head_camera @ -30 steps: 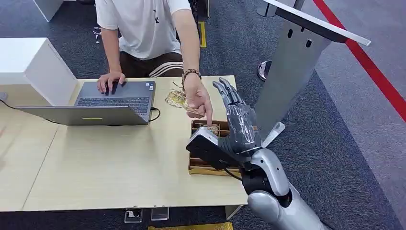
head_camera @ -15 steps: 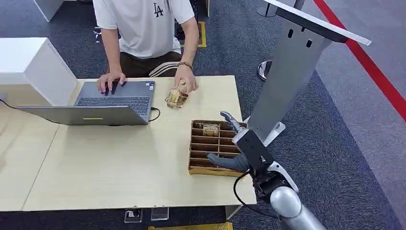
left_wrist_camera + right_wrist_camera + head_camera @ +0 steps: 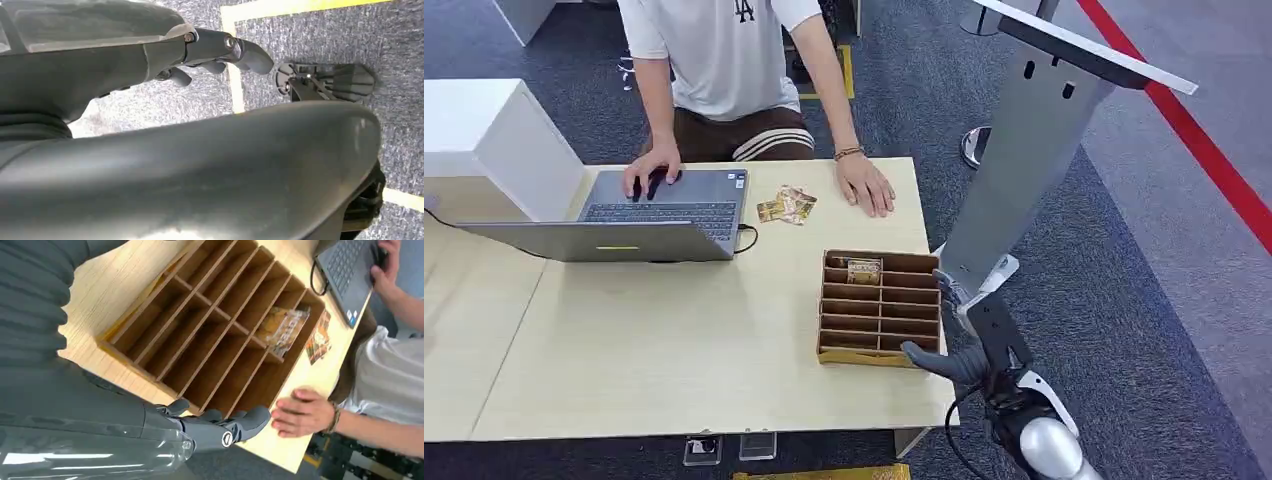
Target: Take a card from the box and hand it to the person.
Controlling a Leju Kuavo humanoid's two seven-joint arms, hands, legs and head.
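Grey carpet runs under a pale wooden counter (image 3: 674, 340), and I take the divided wooden box (image 3: 881, 308) as my landmark. From the head view I see one card (image 3: 863, 270) left in the box, in a compartment of the second-farthest row from me; in the right wrist view it looks like a clear-wrapped packet with gold print (image 3: 284, 326), and I cannot read any writing on it. My right hand (image 3: 954, 345) sits at the box's near right corner, just off the counter's edge, fingers loosely spread and holding nothing. My left hand (image 3: 220, 50) hangs over the carpet; its fingers are open, and it holds nothing.

Beyond the box, a few more cards (image 3: 786, 206) lie loose on the counter. Just right of them, the person's hand (image 3: 867, 185) rests flat, a bracelet at the wrist. Their other hand (image 3: 652, 170) lies on a grey laptop (image 3: 639, 215) well to the left of the box. Their white shirt (image 3: 724, 50) carries an "LA" logo. Right of the box stands a grey metal post (image 3: 1034, 150).
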